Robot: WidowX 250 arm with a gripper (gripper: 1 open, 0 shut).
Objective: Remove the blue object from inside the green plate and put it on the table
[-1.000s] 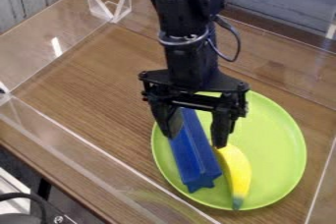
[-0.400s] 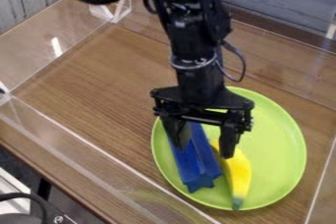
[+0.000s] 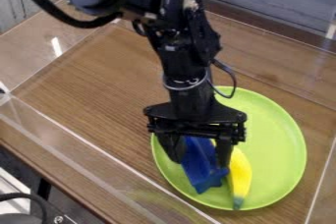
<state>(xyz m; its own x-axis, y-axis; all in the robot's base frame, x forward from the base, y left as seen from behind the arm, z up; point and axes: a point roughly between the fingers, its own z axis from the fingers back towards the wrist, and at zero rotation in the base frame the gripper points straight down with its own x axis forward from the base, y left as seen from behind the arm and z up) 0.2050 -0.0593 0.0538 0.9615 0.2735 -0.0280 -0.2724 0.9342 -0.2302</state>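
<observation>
Camera view, black gripper (image 3: 197, 151) now lower over the blue object (image 3: 201, 165)

Dark-blue block (image 3: 203, 167), lime-green plate (image 3: 280, 149), yellow banana (image 3: 239, 181), brown wood-grain table (image 3: 98, 83)

The table (image 3: 82, 85) offers open wood to the left of the green plate (image 3: 278, 140) in the view, with room for a hand between the plate and the clear wall (image 3: 92, 144). On the plate, the yellow banana (image 3: 239, 181) lies close along the right side of the blue object (image 3: 201, 165), blocking that flank, while bare green surface stretches beyond the banana toward the rim.
</observation>
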